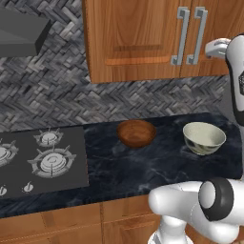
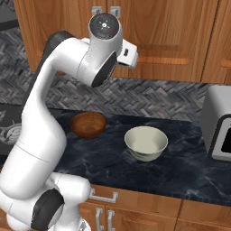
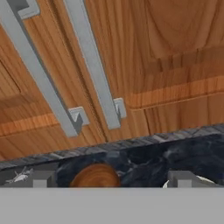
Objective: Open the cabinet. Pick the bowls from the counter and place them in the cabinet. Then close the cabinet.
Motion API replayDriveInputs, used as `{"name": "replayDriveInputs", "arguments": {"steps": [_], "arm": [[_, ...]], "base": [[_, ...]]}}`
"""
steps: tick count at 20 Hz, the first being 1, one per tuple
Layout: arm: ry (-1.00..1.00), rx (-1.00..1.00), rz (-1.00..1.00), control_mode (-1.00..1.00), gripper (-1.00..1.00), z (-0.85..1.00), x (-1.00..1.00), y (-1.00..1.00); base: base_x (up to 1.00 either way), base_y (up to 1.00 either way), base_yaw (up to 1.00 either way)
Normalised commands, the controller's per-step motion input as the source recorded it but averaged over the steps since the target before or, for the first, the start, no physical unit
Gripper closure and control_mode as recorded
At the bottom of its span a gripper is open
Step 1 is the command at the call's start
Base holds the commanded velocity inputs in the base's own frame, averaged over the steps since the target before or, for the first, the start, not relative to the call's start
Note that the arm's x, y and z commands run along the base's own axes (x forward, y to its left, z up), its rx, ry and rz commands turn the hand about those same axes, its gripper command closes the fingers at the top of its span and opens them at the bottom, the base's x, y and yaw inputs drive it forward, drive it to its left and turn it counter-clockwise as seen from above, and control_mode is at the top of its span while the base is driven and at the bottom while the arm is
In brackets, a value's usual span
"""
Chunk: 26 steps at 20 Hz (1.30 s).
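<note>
Spread wide and empty, my gripper (image 3: 109,178) faces the shut cabinet (image 1: 138,38), just short of its two bar handles (image 3: 94,65). I should centre on one bar, close squarely, then pull along the door's arc. Both bowls (image 1: 137,132) wait on the counter (image 1: 152,167) below.

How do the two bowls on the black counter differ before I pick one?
The dark reddish-brown wooden bowl is plain and looks shallower; the cream ceramic bowl has dark leaf marks on its outer wall and looks deeper. The wooden bowl sits nearer the dark grey gas hob, the ceramic bowl farther from it. Both stand upright and empty on the black marble counter, apart from each other.
</note>
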Motion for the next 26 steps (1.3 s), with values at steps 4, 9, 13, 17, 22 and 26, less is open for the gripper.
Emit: {"name": "replayDriveInputs", "arguments": {"steps": [4, 9, 13, 17, 22, 26], "arm": [[-0.11, 0.0, 0.0, -1.0, -1.0, 0.23, 0.32, -0.06], [-0.08, 0.0, 0.0, -1.0, -1.0, 0.13, 0.29, 0.0], [-0.15, 0.0, 0.0, -1.0, -1.0, 0.0, 0.19, 0.02], [-0.21, 0.0, 0.0, -1.0, -1.0, 0.0, 0.13, 0.05], [-0.23, 0.0, 0.0, -1.0, -1.0, 0.0, 0.11, 0.23], [-0.06, 0.0, 0.0, -1.0, -1.0, 0.0, 0.18, 0.29]], "base": [[0.0, 0.0, 0.0], [0.0, 0.0, 0.0], [0.0, 0.0, 0.0], [0.0, 0.0, 0.0], [0.0, 0.0, 0.0], [0.0, 0.0, 0.0]]}}
